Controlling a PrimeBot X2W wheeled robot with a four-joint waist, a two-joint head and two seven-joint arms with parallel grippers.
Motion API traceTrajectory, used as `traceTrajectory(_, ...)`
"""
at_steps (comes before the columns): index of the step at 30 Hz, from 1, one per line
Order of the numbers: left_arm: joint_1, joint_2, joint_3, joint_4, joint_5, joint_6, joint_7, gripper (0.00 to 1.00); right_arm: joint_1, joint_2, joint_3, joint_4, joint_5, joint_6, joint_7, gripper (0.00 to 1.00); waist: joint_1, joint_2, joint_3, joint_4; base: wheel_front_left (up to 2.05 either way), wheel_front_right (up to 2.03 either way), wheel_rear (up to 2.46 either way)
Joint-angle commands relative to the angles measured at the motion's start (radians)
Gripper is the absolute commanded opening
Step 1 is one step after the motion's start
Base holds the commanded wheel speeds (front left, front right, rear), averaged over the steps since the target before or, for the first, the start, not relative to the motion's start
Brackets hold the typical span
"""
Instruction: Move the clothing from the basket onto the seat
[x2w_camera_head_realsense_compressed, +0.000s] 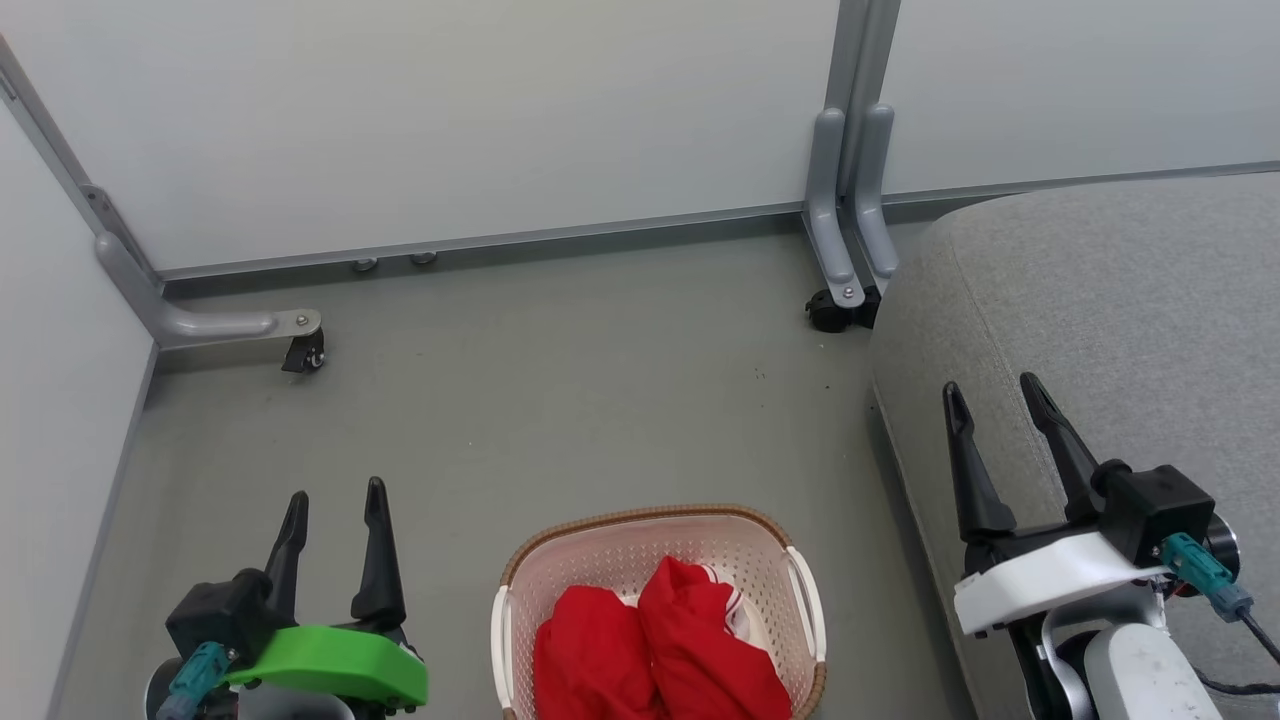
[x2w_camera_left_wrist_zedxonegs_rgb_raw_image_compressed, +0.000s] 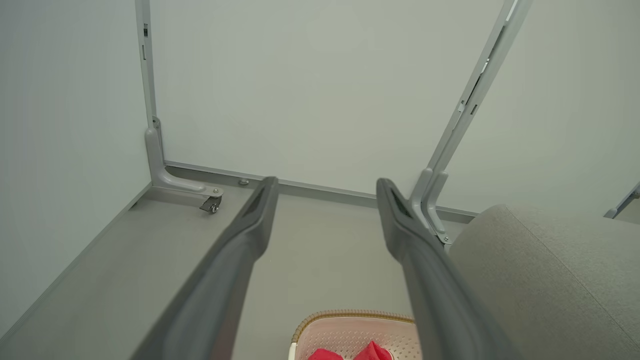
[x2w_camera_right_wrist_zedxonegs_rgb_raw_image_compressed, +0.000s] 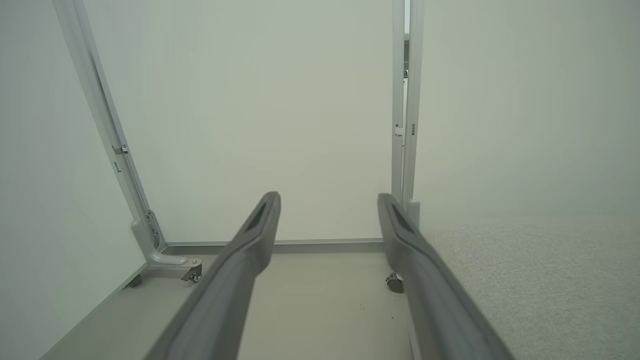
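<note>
Your head camera looks steeply down at the floor (x2w_camera_head_realsense_compressed: 560, 400); your wrist cameras sit low, facing the far wall (x2w_camera_left_wrist_zedxonegs_rgb_raw_image_compressed: 310, 100). All share the seat (x2w_camera_right_wrist_zedxonegs_rgb_raw_image_compressed: 540, 280).

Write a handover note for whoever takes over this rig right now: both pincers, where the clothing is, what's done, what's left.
The left pincer is open and empty, above the floor left of the basket.
The right pincer is open and empty, near the edge of the seat.
The red clothing is heaped in the basket, which stands on the floor beside the seat.
Done: nothing on the seat yet.
Left: grasp the clothing and move all of it onto the seat.
</note>
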Motion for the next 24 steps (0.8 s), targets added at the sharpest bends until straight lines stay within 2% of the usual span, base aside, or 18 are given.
traceTrajectory(1,0.007,0.007,-0.004,0.001,0.033,0.000,-0.010,1.00,0.012,0.003,-0.002,0.006,-0.023,0.000,-0.010,1.00,0.0000,0.0000,-0.001,0.000,0.00,0.00,0.00)
traceTrajectory(13,0.020,0.008,-0.042,0.054,0.148,-0.021,-0.035,1.00,0.033,0.011,0.016,0.090,-0.066,0.000,-0.035,1.00,0.0000,0.0000,-0.013,-0.002,0.00,0.00,0.00)
traceTrajectory(21,0.028,0.008,-0.062,0.068,0.203,-0.019,-0.050,1.00,0.040,0.013,0.020,0.090,-0.127,0.000,-0.050,1.00,0.0000,0.0000,-0.019,-0.005,0.00,0.00,0.00)
traceTrajectory(24,0.028,0.008,-0.066,0.068,0.221,-0.019,-0.056,1.00,0.040,0.015,0.009,0.083,-0.108,0.000,-0.056,1.00,0.0000,0.0000,-0.019,-0.005,0.00,0.00,0.00)
